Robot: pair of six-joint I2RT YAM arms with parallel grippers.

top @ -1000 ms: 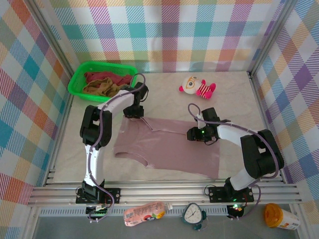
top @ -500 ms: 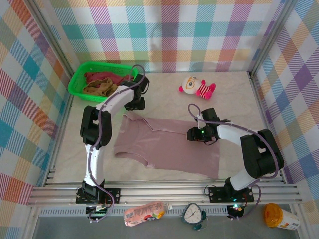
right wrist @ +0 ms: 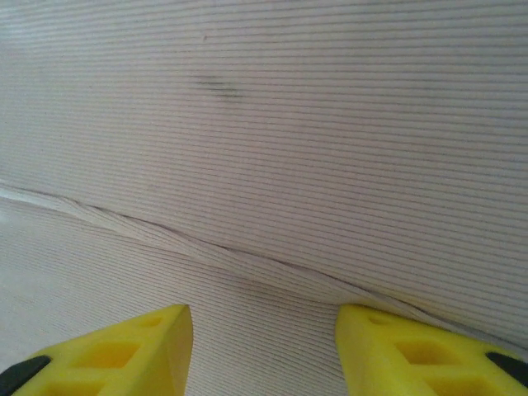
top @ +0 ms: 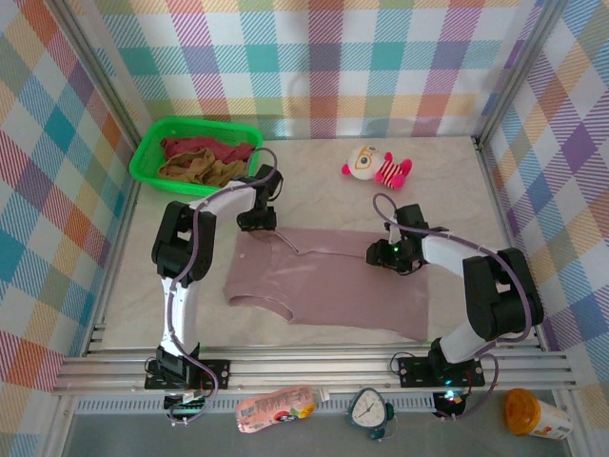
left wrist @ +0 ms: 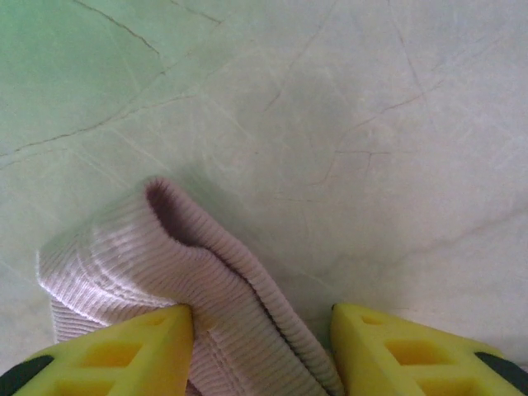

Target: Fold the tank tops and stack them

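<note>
A dusty mauve-pink tank top point(top: 333, 286) lies spread flat on the table. My left gripper point(top: 257, 221) is at its far left shoulder strap point(left wrist: 190, 272). The jaws are open, and the folded strap lies between the yellow fingertips point(left wrist: 124, 346), against the left one and clear of the right. My right gripper point(top: 385, 252) is low over the top's right part, open, with ribbed cloth point(right wrist: 272, 148) and a crease point(right wrist: 206, 247) between its fingers. A tan-brown tank top point(top: 200, 171) and a dark maroon-red one point(top: 195, 146) lie crumpled in the green basket point(top: 143, 164).
A pink-and-white striped plush toy point(top: 376, 167) lies at the back of the table, right of centre. The basket stands in the far left corner. Checked walls close in the back and both sides. A metal rail point(top: 314, 367) runs along the near edge.
My left gripper has opened and let go of the strap, moving away and coming back down around it. The mauve top and my right gripper have shifted slightly right.
</note>
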